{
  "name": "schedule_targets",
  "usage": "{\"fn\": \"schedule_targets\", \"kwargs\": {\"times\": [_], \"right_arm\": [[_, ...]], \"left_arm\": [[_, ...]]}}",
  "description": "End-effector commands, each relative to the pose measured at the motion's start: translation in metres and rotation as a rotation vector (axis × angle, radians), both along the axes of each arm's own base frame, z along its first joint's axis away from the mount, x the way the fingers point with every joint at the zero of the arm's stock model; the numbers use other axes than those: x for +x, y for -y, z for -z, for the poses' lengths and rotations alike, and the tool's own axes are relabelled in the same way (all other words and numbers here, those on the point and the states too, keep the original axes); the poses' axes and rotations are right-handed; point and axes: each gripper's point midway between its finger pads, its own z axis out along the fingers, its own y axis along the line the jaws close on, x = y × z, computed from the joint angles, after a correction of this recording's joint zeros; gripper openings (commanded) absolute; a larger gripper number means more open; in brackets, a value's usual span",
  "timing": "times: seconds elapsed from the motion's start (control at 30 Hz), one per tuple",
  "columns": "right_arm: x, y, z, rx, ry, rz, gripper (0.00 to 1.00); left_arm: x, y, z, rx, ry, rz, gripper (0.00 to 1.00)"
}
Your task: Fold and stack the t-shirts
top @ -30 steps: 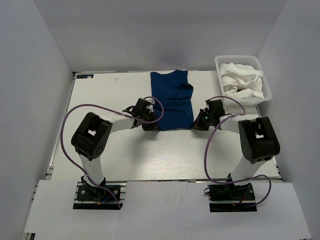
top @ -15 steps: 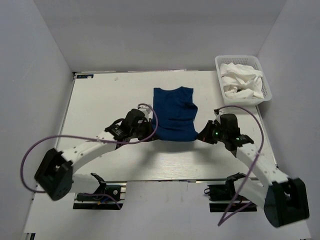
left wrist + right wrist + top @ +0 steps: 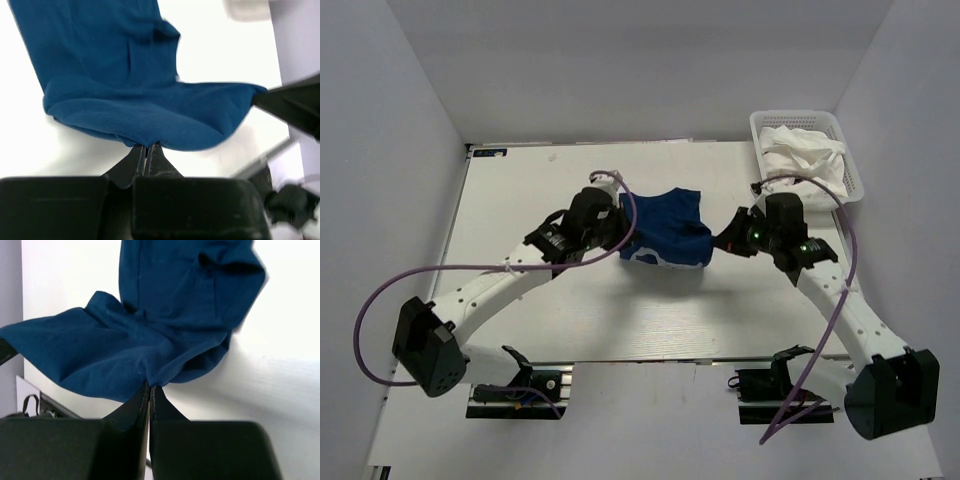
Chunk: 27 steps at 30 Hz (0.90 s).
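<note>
The navy t-shirt [image 3: 665, 228] hangs lifted near the table's middle, its near edge raised and sagging between my two grippers. My left gripper [image 3: 620, 238] is shut on the shirt's near left corner; in the left wrist view [image 3: 146, 146] the cloth [image 3: 125, 85] bunches at the fingertips. At the near right corner my right gripper [image 3: 720, 243] is shut on the cloth, seen in the right wrist view [image 3: 150, 386] with blue fabric [image 3: 165, 315] draping away from it. The white t-shirt [image 3: 800, 160] lies crumpled in the basket.
A white lattice basket [image 3: 856, 180] stands at the table's back right corner, close behind my right arm. Purple cables loop from both arms. The white table [image 3: 520, 190] shows bare on the left, and grey walls close in on three sides.
Both grippers have carried the shirt's near edge up and toward the back, so the flat shirt now folds over itself. Both arms have risen.
</note>
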Motion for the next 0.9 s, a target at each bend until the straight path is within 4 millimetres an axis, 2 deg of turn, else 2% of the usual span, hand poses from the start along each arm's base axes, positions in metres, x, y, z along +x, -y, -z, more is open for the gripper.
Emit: {"fn": "schedule_targets", "kwargs": {"times": [0.0, 0.07, 0.1, 0.13, 0.17, 0.2, 0.23, 0.33, 0.37, 0.4, 0.43, 0.47, 0.5, 0.53, 0.57, 0.6, 0.63, 0.67, 0.7, 0.73, 0.77, 0.83, 0.87], "right_arm": [[0.038, -0.002, -0.033, 0.006, 0.081, 0.043, 0.0], [0.056, -0.001, -0.057, 0.014, 0.129, 0.064, 0.0], [0.065, -0.005, -0.048, 0.008, 0.108, 0.061, 0.0], [0.073, -0.006, -0.06, 0.02, 0.131, 0.06, 0.0], [0.077, -0.007, -0.062, 0.02, 0.137, 0.053, 0.0], [0.085, -0.008, -0.048, 0.0, 0.102, 0.044, 0.0], [0.093, -0.009, -0.06, 0.008, 0.124, 0.044, 0.0], [0.113, -0.009, -0.04, -0.012, 0.067, 0.033, 0.0], [0.119, -0.009, -0.045, -0.005, 0.077, 0.037, 0.0], [0.127, -0.009, -0.05, -0.005, 0.097, 0.031, 0.0], [0.136, -0.012, -0.037, -0.009, 0.076, 0.024, 0.0], [0.145, -0.01, -0.042, -0.005, 0.083, 0.031, 0.0], [0.155, -0.009, -0.052, 0.0, 0.109, 0.031, 0.0], [0.169, -0.012, -0.034, -0.008, 0.082, 0.027, 0.0], [0.169, -0.014, -0.029, 0.0, 0.054, 0.006, 0.0], [0.188, -0.016, -0.037, 0.005, 0.08, -0.002, 0.0], [0.198, -0.016, -0.021, -0.007, 0.059, -0.011, 0.0], [0.205, -0.021, -0.03, 0.012, 0.077, -0.04, 0.0], [0.22, -0.025, -0.016, 0.01, 0.059, -0.057, 0.0], [0.223, -0.025, -0.014, 0.005, 0.057, -0.073, 0.0], [0.235, -0.027, 0.012, -0.006, 0.004, -0.074, 0.0], [0.256, -0.024, 0.008, -0.025, 0.051, -0.071, 0.0], [0.268, -0.025, 0.04, -0.04, 0.022, -0.062, 0.0]], "left_arm": [[0.035, -0.008, -0.021, 0.042, 0.064, -0.111, 0.0], [0.048, -0.009, -0.022, 0.067, 0.07, -0.136, 0.0], [0.057, -0.004, -0.023, 0.073, 0.073, -0.147, 0.0], [0.063, -0.007, -0.022, 0.081, 0.065, -0.16, 0.0], [0.072, -0.012, -0.022, 0.087, 0.066, -0.186, 0.0], [0.079, -0.012, -0.024, 0.084, 0.069, -0.196, 0.0], [0.087, -0.012, -0.016, 0.095, 0.058, -0.205, 0.0], [0.111, -0.022, -0.011, 0.11, 0.053, -0.246, 0.0], [0.12, -0.024, 0.001, 0.128, 0.032, -0.259, 0.0], [0.13, -0.032, 0.001, 0.128, 0.031, -0.285, 0.0], [0.137, -0.032, 0.004, 0.124, 0.026, -0.288, 0.0], [0.144, -0.033, 0.003, 0.117, 0.025, -0.292, 0.0], [0.155, -0.04, 0.016, 0.133, 0.003, -0.315, 0.0], [0.161, -0.044, 0.019, 0.137, -0.003, -0.327, 0.0], [0.171, -0.045, 0.016, 0.126, 0.011, -0.338, 0.0], [0.179, -0.051, 0.019, 0.118, 0.007, -0.35, 0.0], [0.187, -0.05, 0.032, 0.122, -0.013, -0.347, 0.0], [0.196, -0.047, 0.028, 0.109, -0.006, -0.33, 0.0], [0.205, -0.045, 0.031, 0.104, -0.002, -0.321, 0.0], [0.215, -0.047, 0.034, 0.116, 0.004, -0.311, 0.0], [0.228, -0.037, 0.046, 0.121, -0.009, -0.277, 0.0], [0.242, -0.039, 0.062, 0.152, -0.036, -0.278, 0.0], [0.254, -0.031, 0.074, 0.16, -0.065, -0.266, 0.0]]}}
